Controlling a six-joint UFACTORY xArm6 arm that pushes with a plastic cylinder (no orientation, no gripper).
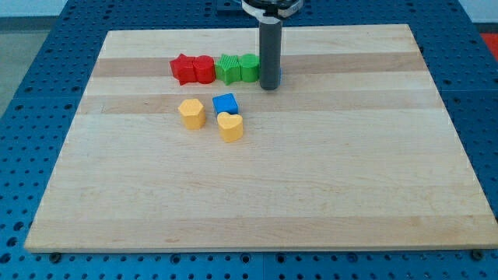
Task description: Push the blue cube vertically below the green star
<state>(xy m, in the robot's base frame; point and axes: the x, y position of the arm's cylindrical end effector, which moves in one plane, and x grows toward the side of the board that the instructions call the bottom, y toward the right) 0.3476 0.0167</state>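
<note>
My tip (269, 86) is just a plain dark rod, so it cannot open, close or grab. It stands on the wooden board (257, 194) near the view's top, and it holds nothing.

Right beside my tip, on the view's left, is a row of four blocks. Closest is a green cylinder (249, 68), and I cannot tell if my tip touches it. Next comes the green star (229, 68), then a red cylinder (204, 69), then a red star (184, 68). They sit side by side and touch each other.

The blue cube (226, 104) is lower down, just under the green star and a bit to the view's left of it. It is apart from the row. A yellow heart (230, 126) touches the blue cube's bottom corner. A yellow hexagon (191, 113) sits just beside the blue cube on the view's left.

There is a lot of open board on the view's right and all across the view's bottom. The blocks are well away from every edge but the top one, which is near the row. Around the board is a blue table (31, 78) with small holes. No box or bowl holds any block.
</note>
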